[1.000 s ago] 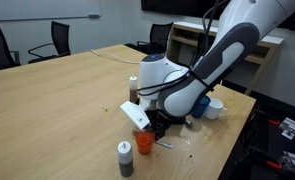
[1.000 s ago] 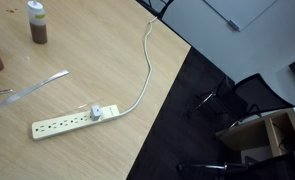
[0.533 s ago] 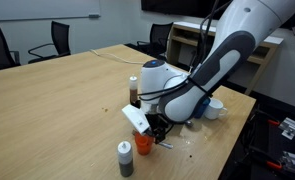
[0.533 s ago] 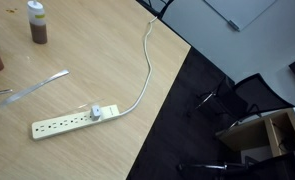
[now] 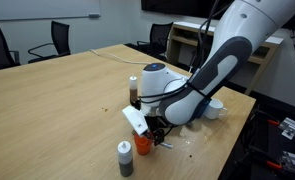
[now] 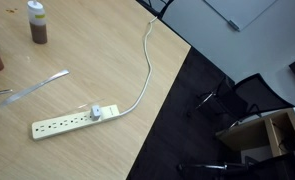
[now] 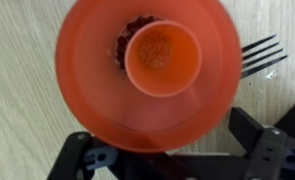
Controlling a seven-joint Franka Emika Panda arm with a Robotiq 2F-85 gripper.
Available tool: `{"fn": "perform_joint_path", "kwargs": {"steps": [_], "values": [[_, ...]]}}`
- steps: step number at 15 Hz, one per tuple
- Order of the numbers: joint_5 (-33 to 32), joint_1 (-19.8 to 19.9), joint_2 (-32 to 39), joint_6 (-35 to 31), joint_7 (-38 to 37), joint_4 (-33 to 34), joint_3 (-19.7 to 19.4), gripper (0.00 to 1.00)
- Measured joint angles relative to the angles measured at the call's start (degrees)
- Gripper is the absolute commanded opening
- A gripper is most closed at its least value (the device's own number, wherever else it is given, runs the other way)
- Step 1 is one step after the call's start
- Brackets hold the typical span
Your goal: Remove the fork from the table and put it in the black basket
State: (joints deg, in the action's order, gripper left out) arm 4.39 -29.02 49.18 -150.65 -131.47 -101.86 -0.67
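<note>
In the wrist view the fork (image 7: 259, 56) lies on the wooden table at the right edge; only its dark tines show. An orange cup (image 7: 152, 75) stands right under the wrist and fills most of that view. My gripper (image 7: 172, 158) is open, its black fingers (image 7: 262, 140) wide apart on either side of the cup's lower edge and gripping nothing. In an exterior view the gripper (image 5: 155, 131) hangs low over the table beside the orange cup (image 5: 144, 144). The black basket is not in view.
A grey shaker (image 5: 125, 158) stands near the table's front edge. A brown bottle (image 5: 133, 90) and a white cup (image 5: 213, 107) stand behind the arm. A power strip (image 6: 72, 121) with its cable (image 6: 147, 60), a flat silver utensil (image 6: 37, 88) and another bottle (image 6: 35, 20) show in an exterior view.
The arm has sunk a little lower towards the table over the orange cup. Nothing on the table has moved.
</note>
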Motion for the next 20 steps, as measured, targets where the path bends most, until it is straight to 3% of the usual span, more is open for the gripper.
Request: {"fn": "perform_joint_path", "kwargs": {"steps": [7,8,9,20], "values": [[0.0,-0.1,1.9,-0.5,-0.1,2.2,0.3,0.99],[0.0,-0.1,2.2,-0.5,-0.1,2.6,0.4,0.81],[0.0,-0.1,2.3,-0.5,-0.1,2.7,0.4,0.74],[0.0,0.0,2.2,-0.5,-0.1,4.5,-0.5,0.01]]}}
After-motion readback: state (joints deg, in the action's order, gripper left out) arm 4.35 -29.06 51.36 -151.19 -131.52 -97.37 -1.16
